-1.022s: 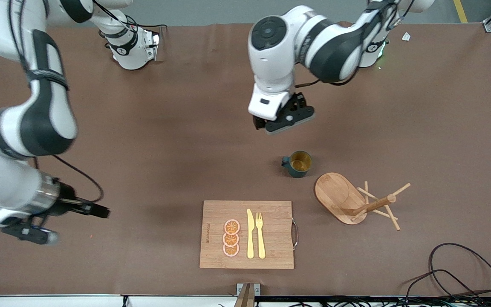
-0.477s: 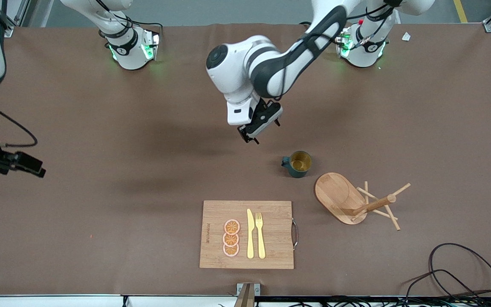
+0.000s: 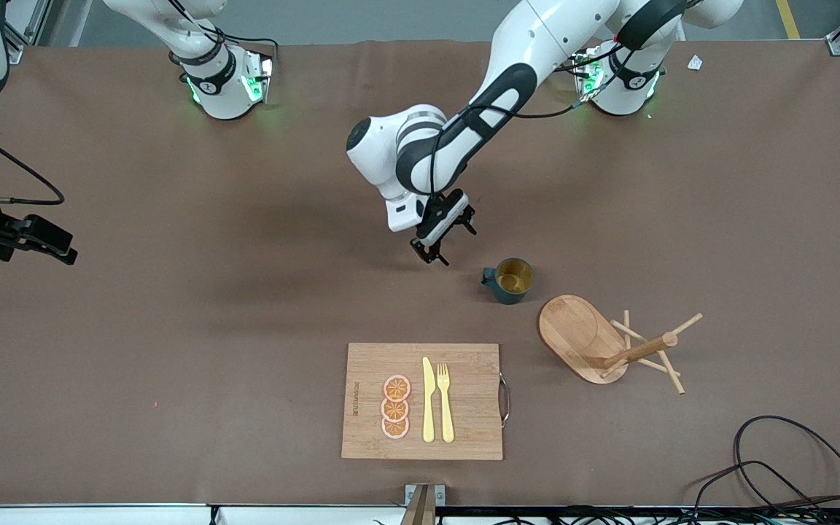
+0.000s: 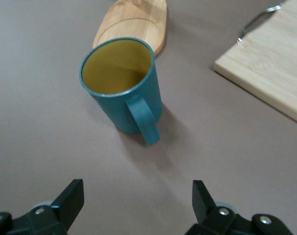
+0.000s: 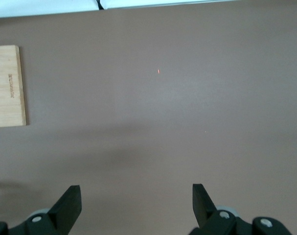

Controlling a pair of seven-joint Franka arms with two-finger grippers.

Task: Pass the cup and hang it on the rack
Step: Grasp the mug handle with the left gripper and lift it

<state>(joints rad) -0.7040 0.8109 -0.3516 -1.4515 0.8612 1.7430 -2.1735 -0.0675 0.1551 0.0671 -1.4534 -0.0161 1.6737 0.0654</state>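
The left gripper is hanging spread wide and holding nothing, over bare bench just beside the cup. The cup is standing upright near the rack, its handle pointing at the gripper. The right gripper is waiting, equally wide and unloaded.

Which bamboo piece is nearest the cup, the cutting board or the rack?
The rack: its oval base lies right beside the cup, on the side away from the left gripper. The cutting board with cutlery lies apart, nearer the front camera.
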